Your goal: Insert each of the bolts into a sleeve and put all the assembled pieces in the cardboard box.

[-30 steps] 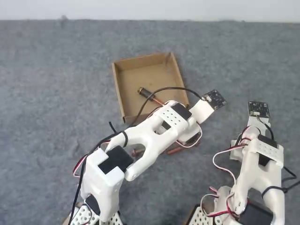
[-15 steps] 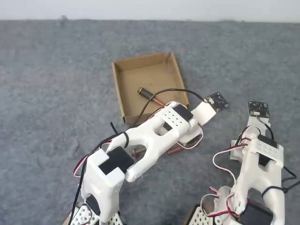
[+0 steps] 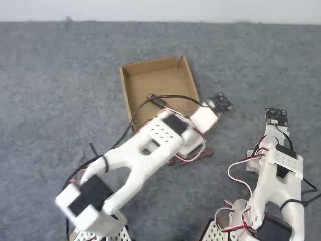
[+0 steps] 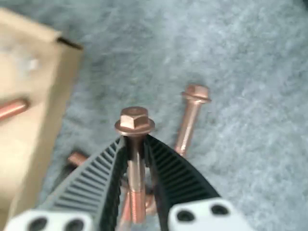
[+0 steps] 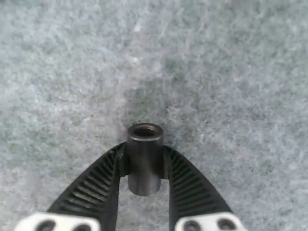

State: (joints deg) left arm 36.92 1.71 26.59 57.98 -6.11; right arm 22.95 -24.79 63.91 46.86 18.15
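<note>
A copper bolt [image 4: 134,124] is held pinched by the left gripper [image 4: 134,142], at five o'clock from the cardboard box [image 3: 125,95]. A dark sleeve [image 5: 145,168] is clamped in the right gripper [image 5: 144,151] over grey carpet [image 5: 216,72].

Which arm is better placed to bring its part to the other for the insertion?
Left, probably. The left gripper is shut on a bolt by its shank, so it can carry it over. The right gripper holds the sleeve with the open bore exposed, a ready target.
</note>
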